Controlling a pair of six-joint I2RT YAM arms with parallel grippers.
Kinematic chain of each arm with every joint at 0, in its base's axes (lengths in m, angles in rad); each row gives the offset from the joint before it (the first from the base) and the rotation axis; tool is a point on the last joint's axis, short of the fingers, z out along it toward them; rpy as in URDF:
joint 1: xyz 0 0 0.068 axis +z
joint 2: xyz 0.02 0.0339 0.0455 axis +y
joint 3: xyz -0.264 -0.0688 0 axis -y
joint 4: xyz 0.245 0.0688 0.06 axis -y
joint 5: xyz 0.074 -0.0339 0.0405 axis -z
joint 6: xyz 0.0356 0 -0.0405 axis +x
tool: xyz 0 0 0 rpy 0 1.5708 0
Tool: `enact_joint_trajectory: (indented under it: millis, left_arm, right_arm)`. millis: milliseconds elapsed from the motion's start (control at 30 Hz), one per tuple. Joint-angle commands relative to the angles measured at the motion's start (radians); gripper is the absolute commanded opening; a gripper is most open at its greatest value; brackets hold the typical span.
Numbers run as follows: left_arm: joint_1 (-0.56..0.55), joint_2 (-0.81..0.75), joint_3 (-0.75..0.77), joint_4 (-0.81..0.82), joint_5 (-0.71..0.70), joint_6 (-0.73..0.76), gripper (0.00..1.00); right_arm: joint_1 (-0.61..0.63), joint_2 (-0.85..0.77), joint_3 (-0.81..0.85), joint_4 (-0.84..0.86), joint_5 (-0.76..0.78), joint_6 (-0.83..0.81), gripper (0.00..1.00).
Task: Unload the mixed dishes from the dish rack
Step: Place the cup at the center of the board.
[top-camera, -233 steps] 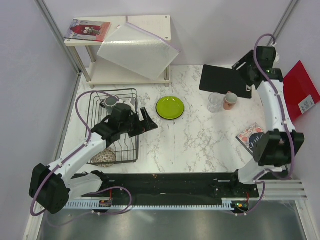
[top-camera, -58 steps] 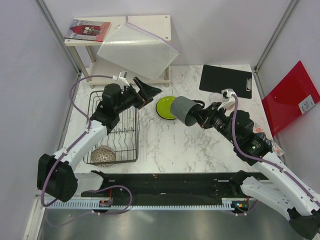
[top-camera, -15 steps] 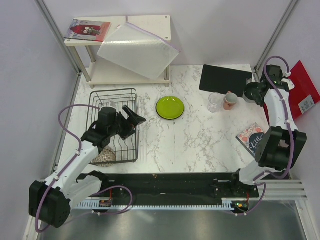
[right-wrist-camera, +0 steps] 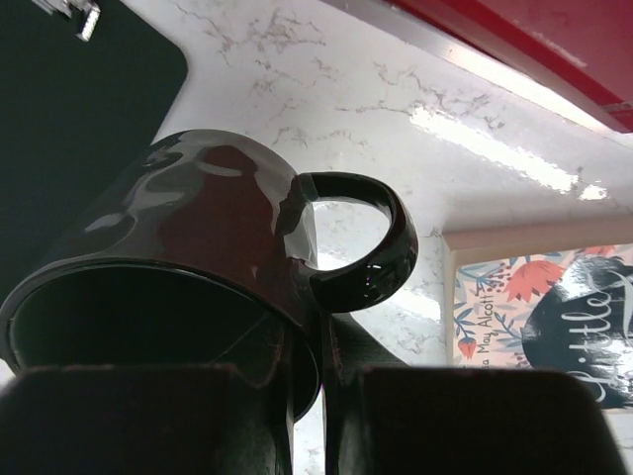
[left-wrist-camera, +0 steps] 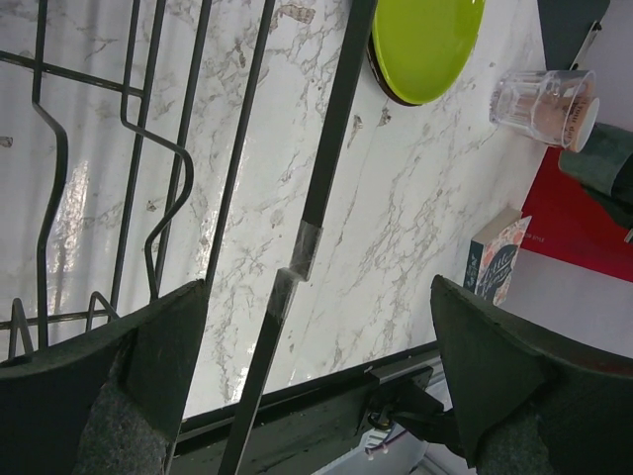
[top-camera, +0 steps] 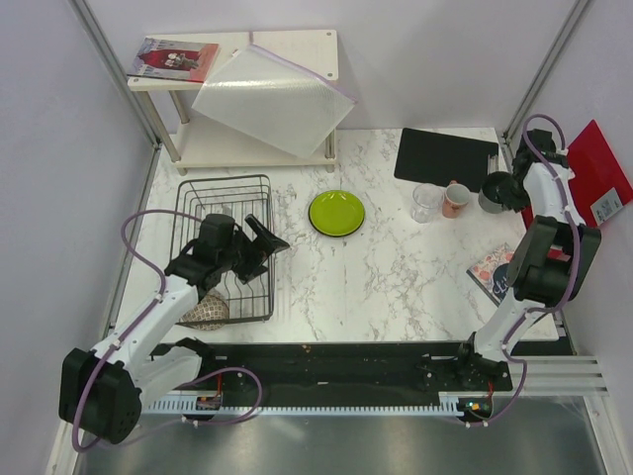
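The black wire dish rack point(top-camera: 259, 280) stands at the left, with the brown speckled bowl point(top-camera: 205, 312) in its near corner. My left gripper point(top-camera: 265, 237) hovers open and empty over the rack's right rim point(left-wrist-camera: 326, 168). On the marble lie the lime-green plate point(top-camera: 336, 212) point(left-wrist-camera: 425, 45), the clear glass point(top-camera: 426, 202) point(left-wrist-camera: 542, 102) and the small pink cup point(top-camera: 455, 199). At the far right my right gripper point(top-camera: 511, 189) point(right-wrist-camera: 307, 386) is shut on the rim of the dark handled mug point(top-camera: 492, 191) point(right-wrist-camera: 198, 237), just right of the pink cup, with one finger inside it.
A black clipboard point(top-camera: 445, 155) point(right-wrist-camera: 69, 109) lies behind the glass. A floral book point(top-camera: 495, 267) point(right-wrist-camera: 554, 327) sits at the right edge, beside a red folder point(top-camera: 584, 178). A white two-tier shelf point(top-camera: 237, 99) holding a tilted white panel stands at the back left.
The mug has left the rack and crossed to the far right in my right gripper. In the last half second it sank slightly beside the pink cup. My left gripper barely shifted.
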Motion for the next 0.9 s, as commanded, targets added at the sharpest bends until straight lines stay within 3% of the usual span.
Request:
enact_joint_trajectory:
  millis: [0, 400, 600, 867]
  left_arm:
    - [-0.002, 0.009, -0.01, -0.002, 0.005, 0.041, 0.99]
    - [-0.002, 0.033, -0.005, -0.011, -0.007, 0.038, 0.99]
    - [-0.002, 0.042, -0.005, -0.012, -0.004, 0.043, 0.99]
    - [-0.002, 0.045, 0.001, -0.014, -0.004, 0.044, 0.99]
  right_arm:
    - [-0.008, 0.022, -0.021, 0.078, -0.047, -0.016, 0.0]
    - [-0.008, 0.089, -0.069, 0.128, -0.059, -0.049, 0.01]
    - [-0.008, 0.099, -0.072, 0.139, -0.085, -0.059, 0.21]
    - [-0.008, 0.03, -0.075, 0.15, -0.119, -0.069, 0.57]
